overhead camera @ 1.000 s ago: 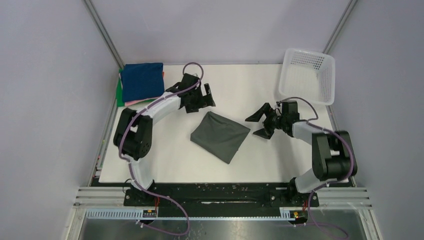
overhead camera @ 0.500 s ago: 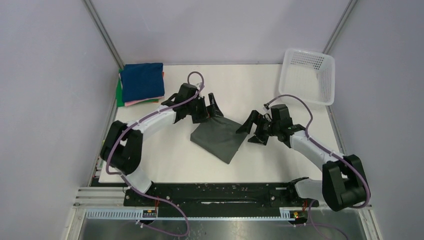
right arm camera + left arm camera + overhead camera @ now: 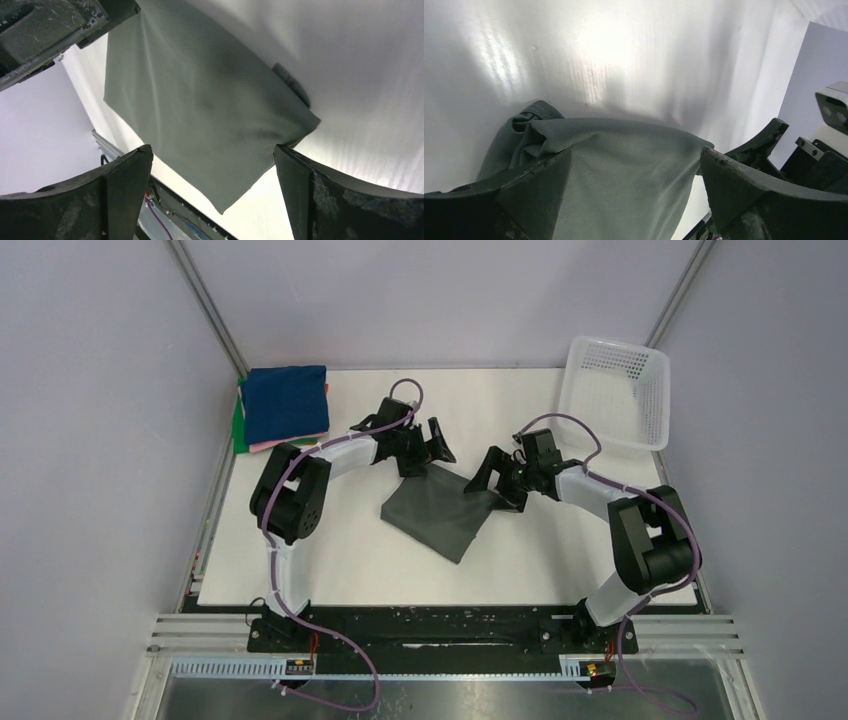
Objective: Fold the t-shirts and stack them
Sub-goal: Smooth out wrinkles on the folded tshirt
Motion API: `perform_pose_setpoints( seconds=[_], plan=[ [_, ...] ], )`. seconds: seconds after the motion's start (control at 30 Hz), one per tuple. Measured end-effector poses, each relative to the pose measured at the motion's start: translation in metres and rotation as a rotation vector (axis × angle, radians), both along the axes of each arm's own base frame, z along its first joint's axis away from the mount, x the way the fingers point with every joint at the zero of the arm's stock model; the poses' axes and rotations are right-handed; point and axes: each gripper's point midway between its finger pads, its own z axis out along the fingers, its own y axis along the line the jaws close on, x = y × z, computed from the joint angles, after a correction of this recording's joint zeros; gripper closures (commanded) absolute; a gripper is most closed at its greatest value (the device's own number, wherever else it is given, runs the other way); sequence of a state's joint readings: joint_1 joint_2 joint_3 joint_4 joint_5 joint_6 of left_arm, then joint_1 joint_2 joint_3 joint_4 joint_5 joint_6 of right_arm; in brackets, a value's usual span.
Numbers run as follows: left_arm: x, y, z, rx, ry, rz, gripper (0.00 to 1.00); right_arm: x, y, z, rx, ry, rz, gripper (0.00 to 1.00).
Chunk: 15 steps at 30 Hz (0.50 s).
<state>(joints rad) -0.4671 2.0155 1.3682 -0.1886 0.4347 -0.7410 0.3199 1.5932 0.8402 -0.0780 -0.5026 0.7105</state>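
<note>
A dark grey-green t-shirt [image 3: 440, 515] lies folded into a flat rectangle, turned like a diamond, in the middle of the white table [image 3: 340, 560]. My left gripper [image 3: 428, 454] is open, low over the shirt's far corner. The cloth [image 3: 624, 170] fills the gap between its fingers [image 3: 749, 190]. At the shirt's right corner my right gripper [image 3: 490, 486] also stands open, with the shirt [image 3: 200, 100] spread between and beyond its fingers [image 3: 340, 200]. Neither gripper holds anything. A stack of folded t-shirts [image 3: 285, 405], navy blue on top with pink and green edges below, sits at the far left.
A white plastic mesh basket [image 3: 613, 390] stands at the far right corner. Grey walls close in the table on three sides. The metal rail with the arm bases [image 3: 440, 630] runs along the near edge. The left gripper's body [image 3: 50, 25] shows in the right wrist view, close by.
Both arms have swung in to the grey-green shirt: the left gripper down-right onto its far corner, the right gripper leftward to its right corner. Both stayed open; the shirt has not moved.
</note>
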Motion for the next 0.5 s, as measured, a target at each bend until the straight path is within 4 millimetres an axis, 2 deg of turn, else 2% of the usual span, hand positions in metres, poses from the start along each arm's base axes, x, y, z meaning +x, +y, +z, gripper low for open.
perform_pose_setpoints(
  seconds=[0.13,0.23,0.27,0.33,0.5],
  plan=[
    [0.006,0.008,-0.013,0.007,0.027,0.026,0.01,0.016,-0.004,-0.014,-0.07,0.004,-0.007,0.01],
    [0.007,0.012,-0.015,-0.004,0.032,0.036,0.01,0.024,-0.011,-0.031,-0.127,0.026,-0.019,0.01],
    [0.006,0.013,-0.015,-0.014,0.028,0.038,0.01,0.027,-0.01,-0.03,-0.123,0.031,-0.017,0.01],
    [-0.004,0.019,-0.014,-0.023,0.017,0.042,0.01,0.034,-0.013,-0.03,-0.15,0.014,-0.018,0.01],
    [-0.051,0.045,-0.005,0.01,0.056,0.057,0.01,0.039,-0.019,-0.024,-0.192,-0.007,-0.007,0.01]
  ],
)
